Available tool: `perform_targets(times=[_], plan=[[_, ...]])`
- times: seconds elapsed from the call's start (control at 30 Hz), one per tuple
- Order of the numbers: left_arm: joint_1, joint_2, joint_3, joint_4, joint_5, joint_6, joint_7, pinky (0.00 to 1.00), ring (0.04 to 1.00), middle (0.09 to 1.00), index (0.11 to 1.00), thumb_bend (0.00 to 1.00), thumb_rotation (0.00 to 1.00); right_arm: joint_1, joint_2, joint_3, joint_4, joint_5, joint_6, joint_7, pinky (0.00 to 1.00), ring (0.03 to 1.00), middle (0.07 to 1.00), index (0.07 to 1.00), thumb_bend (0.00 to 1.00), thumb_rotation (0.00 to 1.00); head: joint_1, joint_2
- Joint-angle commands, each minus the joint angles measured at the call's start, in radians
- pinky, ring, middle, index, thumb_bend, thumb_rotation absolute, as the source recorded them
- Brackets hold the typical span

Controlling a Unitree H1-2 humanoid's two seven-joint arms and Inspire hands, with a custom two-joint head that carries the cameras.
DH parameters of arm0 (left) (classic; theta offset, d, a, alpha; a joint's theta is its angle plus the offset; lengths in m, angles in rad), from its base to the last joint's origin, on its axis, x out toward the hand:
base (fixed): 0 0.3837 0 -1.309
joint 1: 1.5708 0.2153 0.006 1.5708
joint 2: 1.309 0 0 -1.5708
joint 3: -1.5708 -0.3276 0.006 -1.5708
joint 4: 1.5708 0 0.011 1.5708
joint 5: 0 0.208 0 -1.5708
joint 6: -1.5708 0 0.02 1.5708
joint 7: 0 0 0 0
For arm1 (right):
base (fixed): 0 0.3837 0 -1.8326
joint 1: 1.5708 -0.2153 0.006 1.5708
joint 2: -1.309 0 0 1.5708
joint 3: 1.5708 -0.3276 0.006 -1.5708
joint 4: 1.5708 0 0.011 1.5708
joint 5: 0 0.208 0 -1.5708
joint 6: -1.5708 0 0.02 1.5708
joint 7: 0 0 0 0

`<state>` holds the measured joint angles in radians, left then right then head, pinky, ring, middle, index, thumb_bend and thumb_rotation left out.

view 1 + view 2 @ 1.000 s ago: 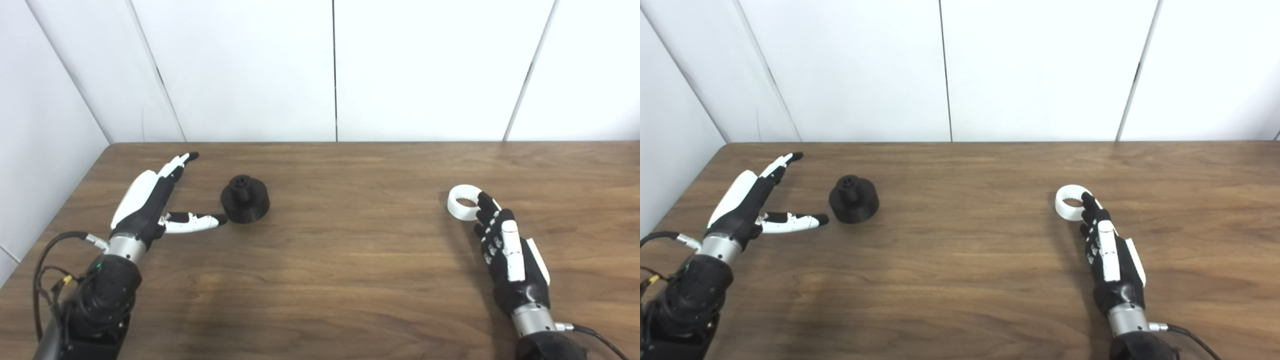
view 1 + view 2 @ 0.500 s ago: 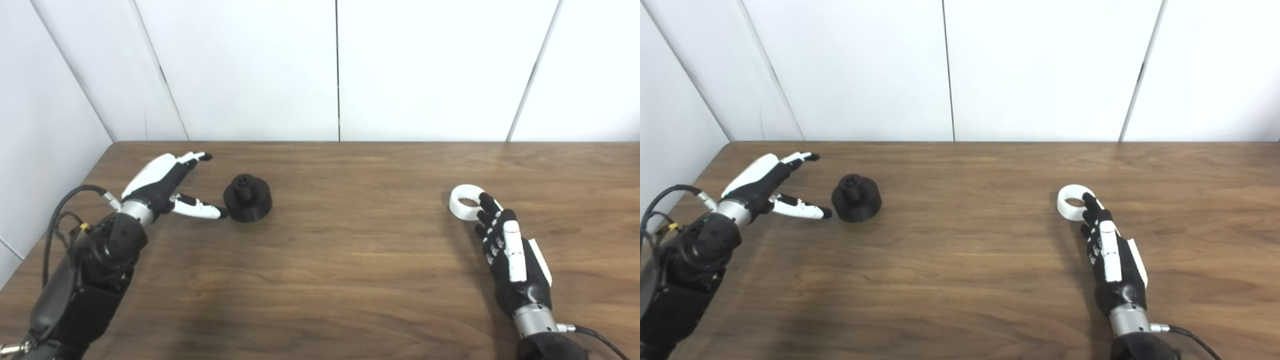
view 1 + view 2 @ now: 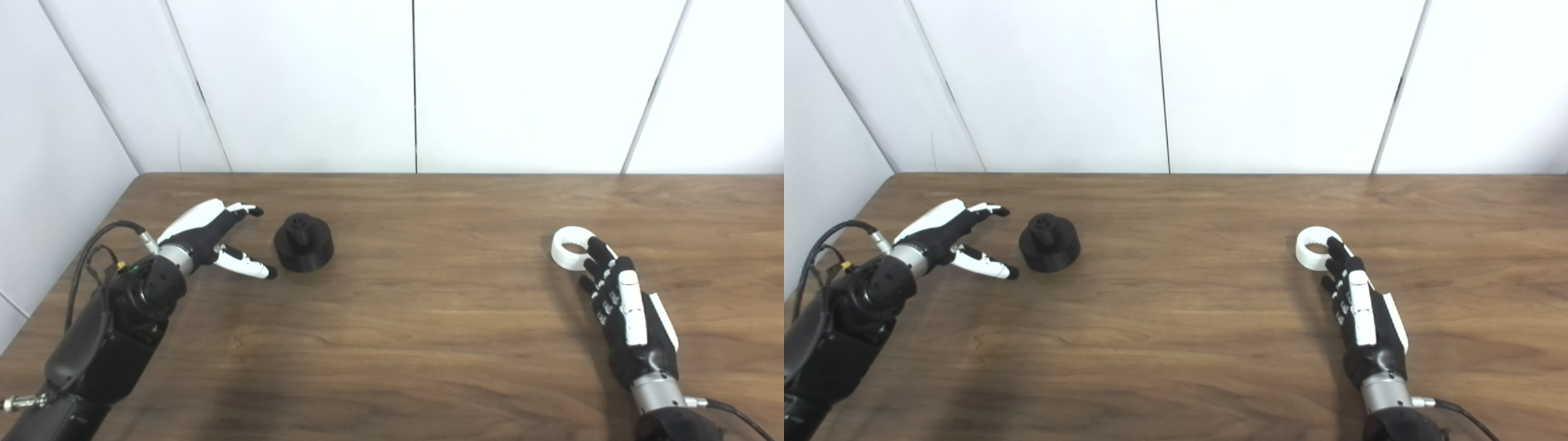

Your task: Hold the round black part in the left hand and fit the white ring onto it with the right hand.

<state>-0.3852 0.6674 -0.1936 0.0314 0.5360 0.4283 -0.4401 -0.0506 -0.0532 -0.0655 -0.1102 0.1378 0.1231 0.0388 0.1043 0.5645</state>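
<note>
The round black part (image 3: 303, 241) stands on the wooden table (image 3: 416, 318) at the left, with a small hub on top. My left hand (image 3: 211, 236) is open just left of it, fingers spread toward it, thumb tip close to its base, not holding it. The white ring (image 3: 569, 247) lies flat on the table at the right. My right hand (image 3: 625, 312) lies in front of it with fingers stretched forward; one fingertip (image 3: 593, 245) reaches the ring's near rim. It holds nothing.
White wall panels (image 3: 416, 86) stand along the table's back edge, and a white wall (image 3: 49, 171) runs along the left edge. A cable (image 3: 92, 245) loops off my left wrist.
My left arm has swung forward and the hand has turned and lowered beside the black part, thumb near its base. The right hand and the ring have stayed put.
</note>
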Motion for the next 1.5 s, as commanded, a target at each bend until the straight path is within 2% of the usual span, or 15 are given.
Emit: perform_targets(times=[0.0, 0.27, 0.6, 1.07, 1.47], plan=[[-0.066, 0.047, 0.008, -0.005, 0.024, -0.006, 0.004, 0.90, 1.000, 1.000, 0.909, 1.00, 0.26, -0.017, 0.001, -0.004, -0.032, 0.007, -0.009, 0.002, 0.96, 0.971, 0.964, 0.912, 0.45, 1.00, 0.001, 0.001], [-0.092, 0.040, -0.014, 0.019, 0.040, -0.010, -0.002, 0.90, 1.000, 1.000, 0.904, 1.00, 0.25, -0.015, 0.002, -0.005, -0.029, 0.004, -0.013, -0.002, 0.94, 0.962, 0.957, 0.908, 0.45, 1.00, 0.002, 0.000], [-0.133, 0.032, -0.054, 0.025, 0.064, -0.004, -0.027, 0.90, 1.000, 1.000, 0.922, 1.00, 0.32, -0.009, 0.007, -0.006, -0.025, 0.009, -0.015, -0.004, 0.95, 0.972, 0.956, 0.909, 0.45, 1.00, -0.003, -0.003], [-0.160, 0.004, -0.077, 0.045, 0.088, -0.022, -0.019, 0.94, 1.000, 0.999, 0.907, 1.00, 0.29, -0.001, 0.010, -0.001, -0.017, 0.001, -0.034, -0.004, 0.94, 0.963, 0.951, 0.909, 0.46, 1.00, -0.006, -0.007], [-0.189, -0.020, -0.109, 0.054, 0.100, -0.016, -0.054, 0.97, 1.000, 1.000, 0.906, 1.00, 0.30, 0.012, 0.018, -0.006, -0.032, 0.001, -0.029, -0.018, 0.93, 0.960, 0.950, 0.901, 0.47, 1.00, -0.017, -0.003]])
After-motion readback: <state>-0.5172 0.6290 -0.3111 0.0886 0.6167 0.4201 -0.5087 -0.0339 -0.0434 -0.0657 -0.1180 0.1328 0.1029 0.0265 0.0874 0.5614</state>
